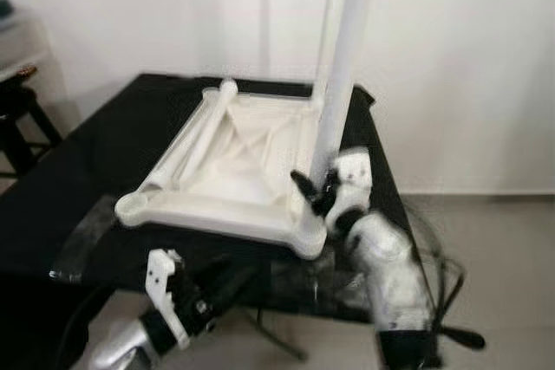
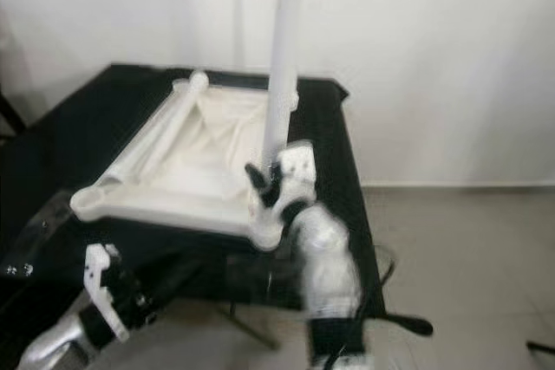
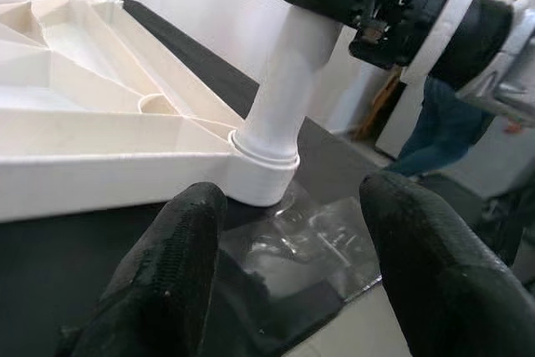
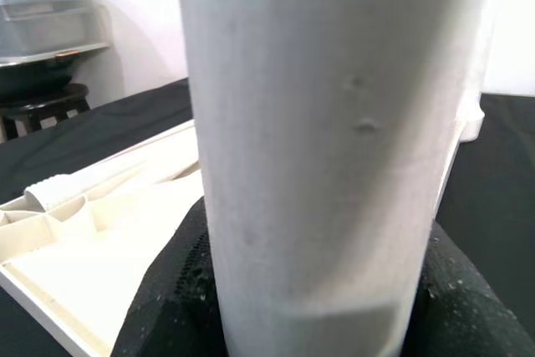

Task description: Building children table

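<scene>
From the head, the white tabletop [image 1: 234, 158] lay upside down on the black worktop [image 1: 78, 179], a leg [image 1: 340, 84] standing in its 5 o'clock corner with the right end effector [image 1: 314, 190] clamped around it low down. The left wrist camera showed the left end effector [image 3: 292, 265] empty, fingers [image 3: 171, 265] wide apart, near that corner socket [image 3: 261, 175]. The right wrist camera showed the leg [image 4: 334, 140] upright between the black pads [image 4: 171, 298].

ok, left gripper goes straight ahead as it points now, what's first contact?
Likely the corner socket of the upturned tabletop, where the white leg stands; left gripper is open. Depth unclear.
</scene>
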### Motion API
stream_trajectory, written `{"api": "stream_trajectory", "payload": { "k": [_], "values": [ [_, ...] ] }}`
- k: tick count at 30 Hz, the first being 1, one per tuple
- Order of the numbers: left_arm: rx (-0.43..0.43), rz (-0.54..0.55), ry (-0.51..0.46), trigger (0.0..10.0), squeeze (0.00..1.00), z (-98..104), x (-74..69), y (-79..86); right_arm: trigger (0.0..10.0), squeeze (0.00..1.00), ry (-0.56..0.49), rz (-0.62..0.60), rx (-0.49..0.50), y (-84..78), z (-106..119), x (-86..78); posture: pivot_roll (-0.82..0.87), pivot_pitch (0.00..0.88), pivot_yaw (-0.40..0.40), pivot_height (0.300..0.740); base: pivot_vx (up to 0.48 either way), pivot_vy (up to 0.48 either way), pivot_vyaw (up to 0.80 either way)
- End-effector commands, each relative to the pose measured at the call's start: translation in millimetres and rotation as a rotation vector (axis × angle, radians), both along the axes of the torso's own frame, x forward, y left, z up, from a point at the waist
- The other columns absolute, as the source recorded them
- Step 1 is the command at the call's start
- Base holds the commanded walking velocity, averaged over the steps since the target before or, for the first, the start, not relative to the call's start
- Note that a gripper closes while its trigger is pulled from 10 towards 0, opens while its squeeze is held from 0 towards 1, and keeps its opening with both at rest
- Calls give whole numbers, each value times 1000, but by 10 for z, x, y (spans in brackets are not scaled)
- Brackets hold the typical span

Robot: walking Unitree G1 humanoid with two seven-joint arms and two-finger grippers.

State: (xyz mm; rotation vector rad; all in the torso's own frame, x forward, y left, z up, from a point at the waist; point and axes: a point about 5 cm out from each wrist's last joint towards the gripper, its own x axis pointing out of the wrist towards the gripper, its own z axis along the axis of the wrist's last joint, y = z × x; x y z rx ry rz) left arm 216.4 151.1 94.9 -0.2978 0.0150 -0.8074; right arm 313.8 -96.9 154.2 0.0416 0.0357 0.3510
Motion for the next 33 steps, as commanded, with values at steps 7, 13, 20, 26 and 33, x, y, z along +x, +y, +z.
{"api": "stream_trajectory", "payload": {
  "k": [7,13,20,26,33],
  "values": [
    [71,-36,11,10000,0,-84,10,-33,10000,1000,139,158,-1,227,-42,276,25,0,0,740,0,0,0],
    [83,-29,13,10000,0,-107,19,-42,10000,1000,57,453,-22,220,245,434,36,0,-8,740,0,0,0],
    [80,-21,16,10000,0,-109,31,-38,10000,0,-38,699,-141,-15,436,455,38,0,-4,740,0,0,0],
    [79,-18,18,10000,0,-103,40,-25,10000,0,-11,831,-222,-202,390,431,42,0,3,740,0,0,0],
    [80,-13,13,10000,0,-99,51,-14,0,0,44,822,-208,-292,276,488,53,0,5,740,0,0,0]
  ]
}}
